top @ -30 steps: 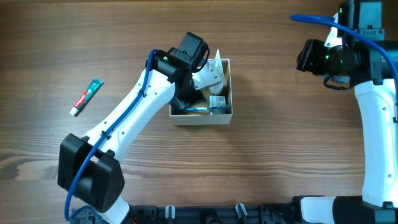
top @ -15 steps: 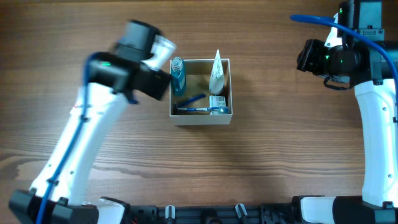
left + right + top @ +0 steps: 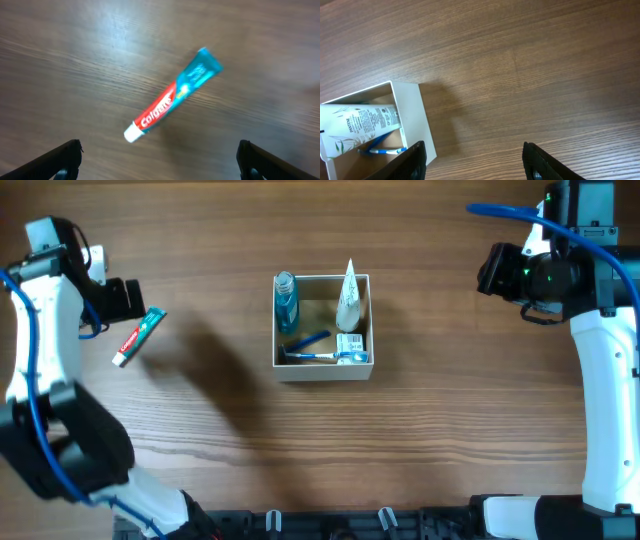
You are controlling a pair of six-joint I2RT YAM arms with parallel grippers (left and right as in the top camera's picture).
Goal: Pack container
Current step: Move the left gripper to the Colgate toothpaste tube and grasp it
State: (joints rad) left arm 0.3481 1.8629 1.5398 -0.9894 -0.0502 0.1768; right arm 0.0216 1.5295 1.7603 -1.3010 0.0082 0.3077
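Left gripper (image 3: 160, 150) is hovering wide open over the toothpaste tube (image 3: 172, 102), well apart from the container (image 3: 322, 370), while the right gripper (image 3: 474, 150) is gaping too.

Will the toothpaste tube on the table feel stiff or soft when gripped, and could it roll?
Probably soft: the toothpaste tube looks like thin plastic, so it may dent. It lies flat with a flattened teal end, so rolling seems unlikely.
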